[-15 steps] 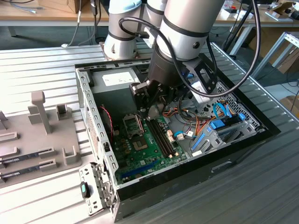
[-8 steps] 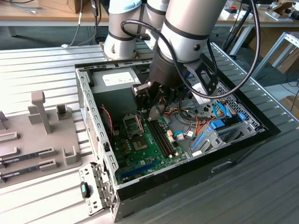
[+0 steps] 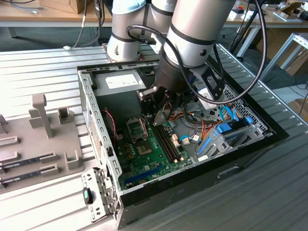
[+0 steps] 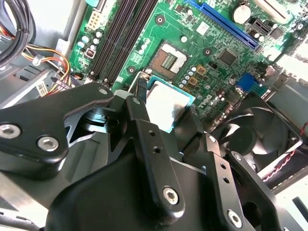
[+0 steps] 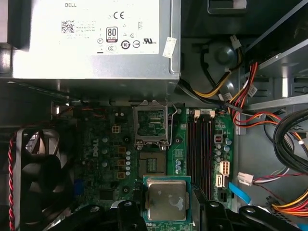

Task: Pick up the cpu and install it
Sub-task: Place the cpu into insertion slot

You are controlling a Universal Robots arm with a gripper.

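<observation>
The cpu [image 5: 167, 199], a flat square with a silver top and green rim, sits between my gripper's [image 5: 167, 206] black fingers [image 5: 137, 204], which are shut on its edges. In the second wrist view the cpu [image 4: 166, 103] hangs above the green motherboard [image 4: 216, 43], short of the open socket [image 4: 169, 58]. The socket [image 5: 151, 163] lies bare, with its metal load plate [image 5: 150, 120] flipped up beside it. In the exterior view my gripper [image 3: 161, 111] is low inside the open computer case [image 3: 96, 115], just beyond the socket [image 3: 144, 148].
A grey power supply [image 5: 91, 38] fills the case's far end. A black fan [image 5: 36, 168] with red wires stands beside the socket. Dark memory slots [image 5: 202, 144] and bundled cables [image 5: 284, 139] lie on its other side. A grey fixture plate [image 3: 38, 139] sits at the exterior view's left.
</observation>
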